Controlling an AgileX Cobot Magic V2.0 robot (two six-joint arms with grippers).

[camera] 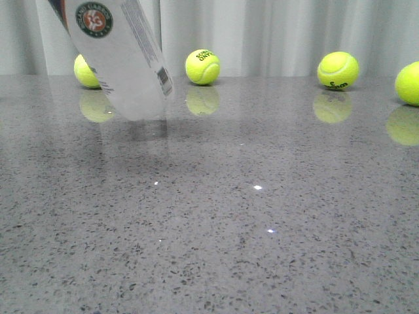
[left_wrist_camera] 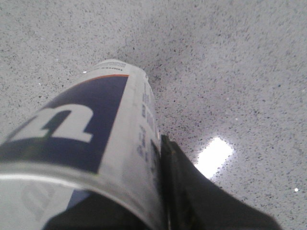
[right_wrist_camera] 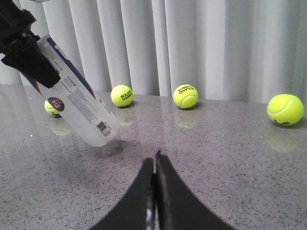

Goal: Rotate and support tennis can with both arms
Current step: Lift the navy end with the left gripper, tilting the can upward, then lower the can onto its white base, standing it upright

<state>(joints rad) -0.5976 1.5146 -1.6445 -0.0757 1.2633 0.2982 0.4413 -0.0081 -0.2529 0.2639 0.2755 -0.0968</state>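
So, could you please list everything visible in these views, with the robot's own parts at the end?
tennis can: one, clear with white and navy label, tilted, lifted off the table at far left.
tennis balls: four, yellow, in a row along the curtain: behind the can, at the right edge.
table: one, grey speckled, glossy.
curtain: white, pleated, behind the table.
left gripper: black, shut on the tennis can.
right gripper: black, shut, holding nothing, above the table.

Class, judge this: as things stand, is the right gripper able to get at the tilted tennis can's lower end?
Probably yes. Bare table lies between the right gripper and the tennis can; its fingers are shut.
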